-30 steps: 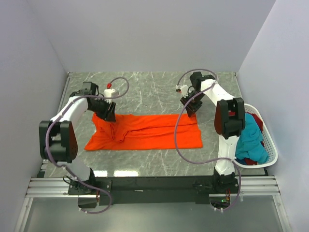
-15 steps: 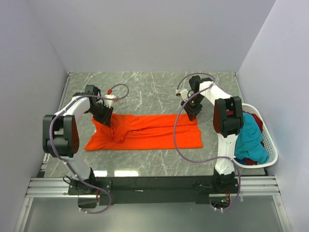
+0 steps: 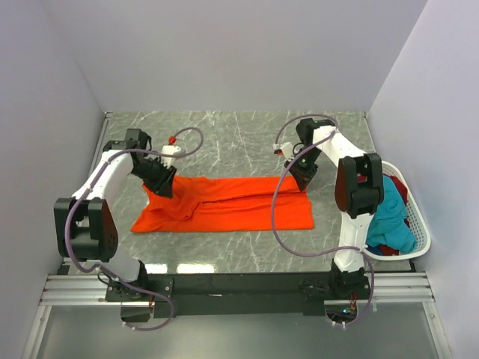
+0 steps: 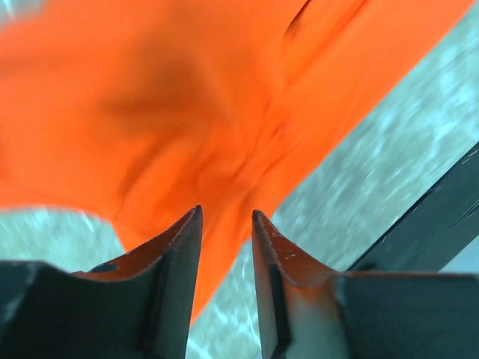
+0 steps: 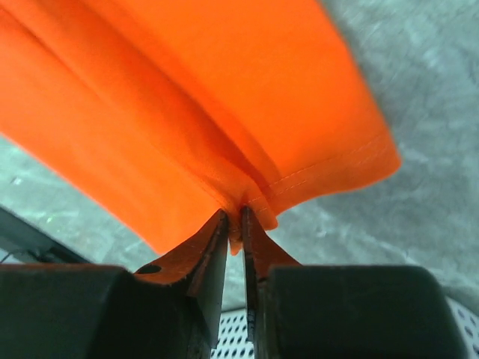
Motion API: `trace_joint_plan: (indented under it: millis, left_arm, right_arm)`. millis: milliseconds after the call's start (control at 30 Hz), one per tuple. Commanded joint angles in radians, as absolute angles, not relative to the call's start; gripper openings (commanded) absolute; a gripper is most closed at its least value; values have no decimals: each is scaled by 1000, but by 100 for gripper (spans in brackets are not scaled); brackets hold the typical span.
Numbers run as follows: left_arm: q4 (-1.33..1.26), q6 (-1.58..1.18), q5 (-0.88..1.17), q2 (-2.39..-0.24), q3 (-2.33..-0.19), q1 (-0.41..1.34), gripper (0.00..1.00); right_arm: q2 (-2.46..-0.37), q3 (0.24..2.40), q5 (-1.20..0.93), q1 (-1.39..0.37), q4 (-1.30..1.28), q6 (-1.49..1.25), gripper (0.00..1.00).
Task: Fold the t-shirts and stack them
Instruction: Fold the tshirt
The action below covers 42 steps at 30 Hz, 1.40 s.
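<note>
Cloth position: the orange t-shirt (image 3: 232,203) lies on the table (image 3: 239,142) as a long band with one lengthwise fold already laid in. It spans from under the left tool (image 4: 224,217) across to the right tool (image 5: 233,217). Each tool sits at a far corner of the band, which appears to prepare a two-point lift for the next fold. Holding both ends would keep the edge straight while it is carried.

Right tool: the jaws are closed on the stitched hem, with a small pinch of cloth caught between the tips. The rest of the shirt fans out ahead of them.

Left tool: the jaws stand parted. Rucked cloth lies ahead of and below the tips, and nothing is visibly clamped. This corner is judged not yet secured.

Arm pose: both arms reach forward from their bases, elbows raised and turned outward, wrists pitched steeply down toward the table.

Other items: a white basket (image 3: 419,224) stands well to the outer side of the right tool and holds a teal t-shirt (image 3: 389,217) with other cloth beneath.
</note>
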<state>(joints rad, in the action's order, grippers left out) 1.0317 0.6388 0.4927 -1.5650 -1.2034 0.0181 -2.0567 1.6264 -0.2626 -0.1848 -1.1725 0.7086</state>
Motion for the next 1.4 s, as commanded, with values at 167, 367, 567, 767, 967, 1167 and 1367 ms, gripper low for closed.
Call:
trace_joint_plan:
  millis: [167,367,567,767,967,1167,1367]
  left_arm:
    - [709,413,664,-1557,-1253,196,43]
    - [640,281,693,-1657,-1305,224,45]
    - [569,187,570,-1552,-1157,114,46]
    - [555,140,427,-1619,-1179,-92,47]
    - [610,135,406,-1799,-1336,-187,48]
    - [609,81,439,-1894,-1384,-229,45]
    - [578,86,476,-1881,-1303,-235,43]
  right_arm:
    - [-1962,1588,-292,-169,-1290,818,15]
    - [-1915,1520,-242,-166,-1235,807,36]
    - [-1936,1661,-304,-169,-1187,668,36]
    - [-2042,1749,-239,-212,-1068,531,33]
    - [-2132,1764,-146,-247,-1013,497,31]
    - [-2180,1733,-52,-265,-976,500,30]
    - [-2206,1710,-12,-265,-968,511,30]
